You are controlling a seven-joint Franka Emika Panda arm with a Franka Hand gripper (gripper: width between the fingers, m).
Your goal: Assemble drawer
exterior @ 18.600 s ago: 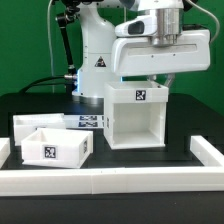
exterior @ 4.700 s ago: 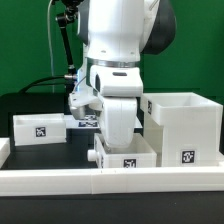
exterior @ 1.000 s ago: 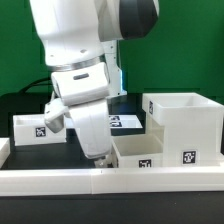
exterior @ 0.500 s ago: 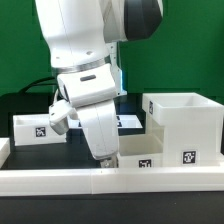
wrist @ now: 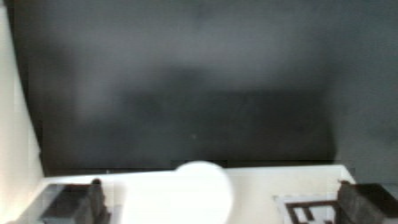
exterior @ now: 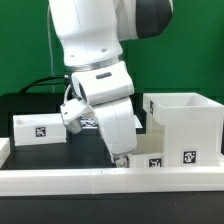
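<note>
Gripper [exterior: 120, 157] low over the table, fingers [wrist: 75, 200] spread wide. Tray [exterior: 148, 156] right at the fingertips, housing [exterior: 185, 122] just beyond it. Second tray [exterior: 38, 128] well off on the opposite side.

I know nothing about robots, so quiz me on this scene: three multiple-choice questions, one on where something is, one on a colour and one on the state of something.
1. Where does the housing stand?
A. at the exterior view's right
B. at the exterior view's left
C. lifted in the air

2. What colour is the backdrop?
A. red
B. green
C. yellow

3. How do the fingers of the gripper stand in the wrist view?
A. pressed together
B. wide apart
C. out of sight

Answers:
1 A: it stands low at that side, beside the arm.
2 B: green shows behind the arm.
3 B: a wide gap lies between them.
</note>
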